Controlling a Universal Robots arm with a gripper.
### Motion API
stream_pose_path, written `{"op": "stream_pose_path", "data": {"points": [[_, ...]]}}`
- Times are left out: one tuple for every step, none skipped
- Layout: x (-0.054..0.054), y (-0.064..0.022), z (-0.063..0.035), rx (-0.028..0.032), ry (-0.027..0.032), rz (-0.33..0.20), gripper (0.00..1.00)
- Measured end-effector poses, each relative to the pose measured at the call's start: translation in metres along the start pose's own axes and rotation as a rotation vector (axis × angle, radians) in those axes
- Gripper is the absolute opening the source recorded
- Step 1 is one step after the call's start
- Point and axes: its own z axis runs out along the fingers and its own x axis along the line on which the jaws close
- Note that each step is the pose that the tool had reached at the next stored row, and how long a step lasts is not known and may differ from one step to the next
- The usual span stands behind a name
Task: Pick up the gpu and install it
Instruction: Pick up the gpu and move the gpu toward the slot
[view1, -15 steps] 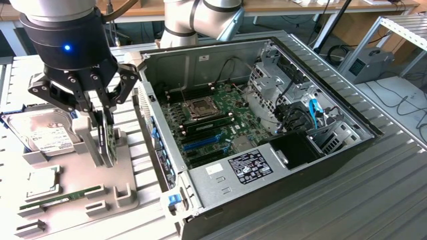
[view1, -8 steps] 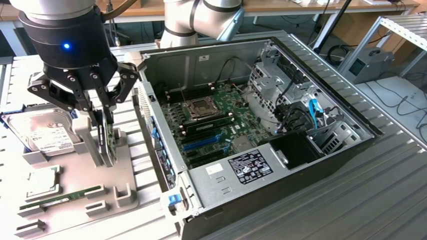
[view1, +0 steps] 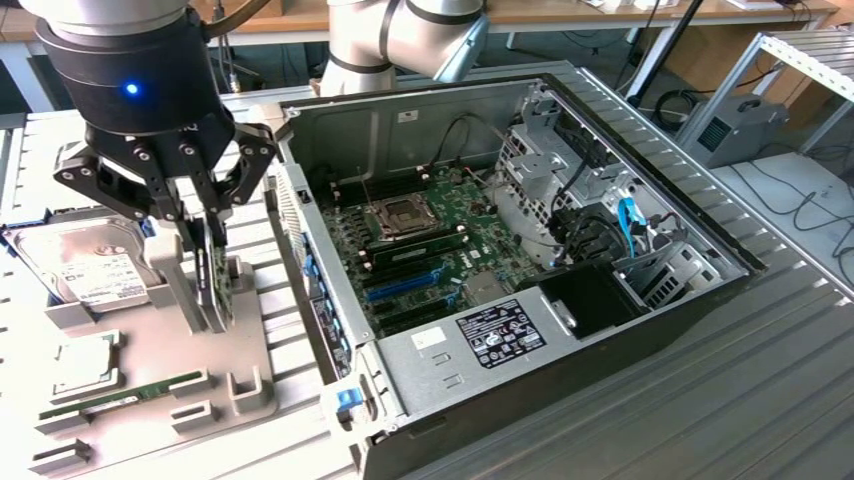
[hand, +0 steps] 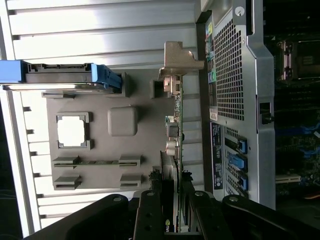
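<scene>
The gpu (view1: 222, 272) stands on edge in a slot of the grey holder tray (view1: 254, 355), at the exterior view's left of the open computer case (view1: 667, 200). My gripper (view1: 203, 226) reaches straight down over it, one finger on each face of the card, and looks shut on it. In the wrist view the gpu (hand: 176, 115) is edge-on with its metal bracket (hand: 178, 57) at the far end, and my gripper (hand: 177, 220) clamps its near end. The card still sits in the tray. The motherboard (view1: 427, 225) with blue slots (view1: 400, 287) lies inside the case.
The tray also carries a silver hard drive (view1: 87, 265), a processor chip (view1: 83, 365) and a green memory stick (view1: 120, 393). The case wall (hand: 230, 75) with its vent grille runs close beside the card. Cables and a drive cage (view1: 547, 170) crowd the case's far side.
</scene>
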Motion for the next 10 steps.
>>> {"op": "stream_pose_path", "data": {"points": [[0.0000,0.0000,-0.0007,0.0001,0.0000,0.000,0.26],[0.0000,0.0000,-0.0013,0.0003,0.0000,0.000,0.26],[0.0000,0.0000,-0.0014,0.0003,0.0000,0.000,0.26],[0.0000,-0.0001,-0.0016,0.0003,0.0000,0.000,0.26],[0.0000,-0.0001,-0.0018,0.0003,0.0000,0.000,0.26],[0.0000,-0.0001,-0.0020,0.0004,0.0000,0.000,0.26],[-0.0001,-0.0001,-0.0027,0.0003,-0.0001,0.000,0.26],[-0.0001,-0.0001,-0.0034,0.0009,0.0000,0.000,0.26],[-0.0001,-0.0001,-0.0036,0.0011,0.0000,0.000,0.26],[-0.0001,-0.0001,-0.0037,0.0012,0.0000,0.000,0.26]]}}
